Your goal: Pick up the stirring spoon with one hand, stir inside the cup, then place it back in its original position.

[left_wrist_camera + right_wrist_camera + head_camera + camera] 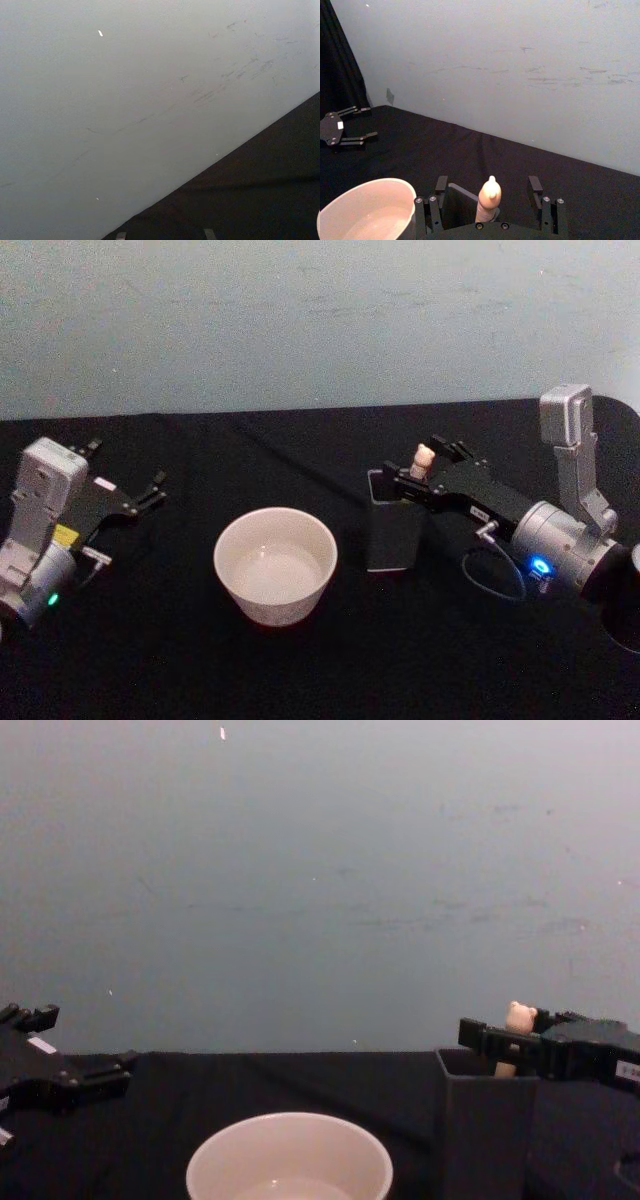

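**Right pincer around the spoon handle, not squeezing**

Going left to right. My left gripper (128, 464) is sitting parked at the far left over the black table (300, 670). Its fingers are spread apart and gripping nothing, well apart from everything else.

Next over, the cup (275, 608) is sitting upright near the middle of the table, mouth facing up. Its inside is looking pale and smooth, and I can't tell whether there's any liquid in it.

Just right of the cup, near it but not touching, the dark holder (390, 545) is standing upright. The stirring spoon (489, 197) is standing in it with its long axis pretty much vertical. The bear head is pointing up and poking out above the rim, and the bowl end is hiding down inside the holder.

My right gripper (423, 474) is reaching in from the right at handle height, just above the holder's mouth. Its fingers (441, 184) are sitting one on each side of the handle with a gap showing on both sides. So it's released, bracketing the spoon without clamping it.
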Controlling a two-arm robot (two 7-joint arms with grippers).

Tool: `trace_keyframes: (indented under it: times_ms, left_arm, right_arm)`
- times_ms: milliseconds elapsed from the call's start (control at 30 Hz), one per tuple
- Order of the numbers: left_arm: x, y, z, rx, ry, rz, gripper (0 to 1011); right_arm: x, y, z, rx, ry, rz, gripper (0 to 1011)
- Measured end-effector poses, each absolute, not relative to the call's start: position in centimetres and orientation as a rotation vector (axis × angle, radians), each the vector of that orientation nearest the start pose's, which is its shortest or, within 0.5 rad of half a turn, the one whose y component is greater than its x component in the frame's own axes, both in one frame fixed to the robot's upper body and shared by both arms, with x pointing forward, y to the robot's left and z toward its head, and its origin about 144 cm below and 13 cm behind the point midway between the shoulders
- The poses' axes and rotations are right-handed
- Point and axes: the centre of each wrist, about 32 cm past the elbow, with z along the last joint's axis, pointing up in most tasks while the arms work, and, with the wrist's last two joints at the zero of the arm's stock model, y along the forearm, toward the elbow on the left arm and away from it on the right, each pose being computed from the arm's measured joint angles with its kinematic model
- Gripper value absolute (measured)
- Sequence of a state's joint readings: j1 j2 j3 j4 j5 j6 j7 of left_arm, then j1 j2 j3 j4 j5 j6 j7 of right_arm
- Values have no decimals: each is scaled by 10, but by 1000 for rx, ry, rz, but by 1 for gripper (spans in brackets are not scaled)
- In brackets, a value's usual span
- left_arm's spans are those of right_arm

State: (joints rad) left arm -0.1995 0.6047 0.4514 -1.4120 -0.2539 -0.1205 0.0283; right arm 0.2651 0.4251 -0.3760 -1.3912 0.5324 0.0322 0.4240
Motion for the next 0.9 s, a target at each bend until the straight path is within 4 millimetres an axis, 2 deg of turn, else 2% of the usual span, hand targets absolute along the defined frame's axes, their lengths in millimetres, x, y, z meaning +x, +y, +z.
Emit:
trace_keyframes:
  times_ms: [300,433,567,900]
  left_arm:
    - [489,310,1140,304,-285,1248,1001]
    - [489,310,1140,304,-285,1248,1001]
    - [489,310,1140,304,-285,1248,1001]
    - [489,310,1140,305,-285,1248,1001]
  right_arm:
    - [517,-267,1160,-23,106,-888,997]
    - [517,-267,1160,-22,106,-888,927]
    - [517,-267,1160,-22,107,-888,836]
    - [517,-267,1159,-21,108,-887,504]
